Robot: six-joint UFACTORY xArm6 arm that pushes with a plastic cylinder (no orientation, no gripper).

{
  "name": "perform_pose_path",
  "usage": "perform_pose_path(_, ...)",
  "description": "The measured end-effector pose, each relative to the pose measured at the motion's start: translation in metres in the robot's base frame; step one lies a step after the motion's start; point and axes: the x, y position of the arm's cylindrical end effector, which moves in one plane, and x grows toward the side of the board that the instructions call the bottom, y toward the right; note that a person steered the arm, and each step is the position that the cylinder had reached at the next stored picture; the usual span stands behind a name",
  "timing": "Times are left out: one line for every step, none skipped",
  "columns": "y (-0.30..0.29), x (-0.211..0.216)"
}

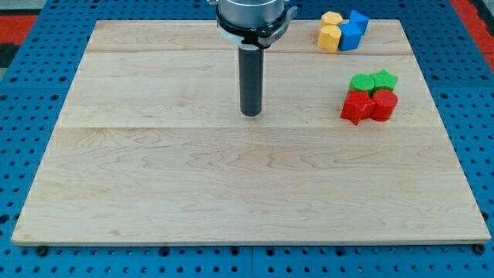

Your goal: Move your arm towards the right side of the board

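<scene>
My tip (251,113) rests on board (231,193) near centre, toward top edge, touching no block. Red blocks (369,106), green blocks (373,81) near right edge; yellow blocks (330,32), blue blocks (353,31) top-right corner. Rightward travel mostly outstanding.

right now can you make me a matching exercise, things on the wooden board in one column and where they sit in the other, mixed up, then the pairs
Things
1. dark rod's tip
2. yellow and blue blocks cluster
3. green and red blocks cluster
4. pale wooden board

Places
A. board's top right corner
B. near the view's right edge, below the other cluster
C. upper middle, touching no block
D. lying on the blue pegboard

Pairs: 1-C, 2-A, 3-B, 4-D
</scene>
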Motion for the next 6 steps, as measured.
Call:
perform_pose_path(0.001, 0.002)
perform_pose_path(0.018, 0.057)
perform_pose_path(0.074, 0.091)
perform_pose_path(0.163, 0.090)
perform_pose_path(0.247, 0.059)
perform_pose_path(0.278, 0.030)
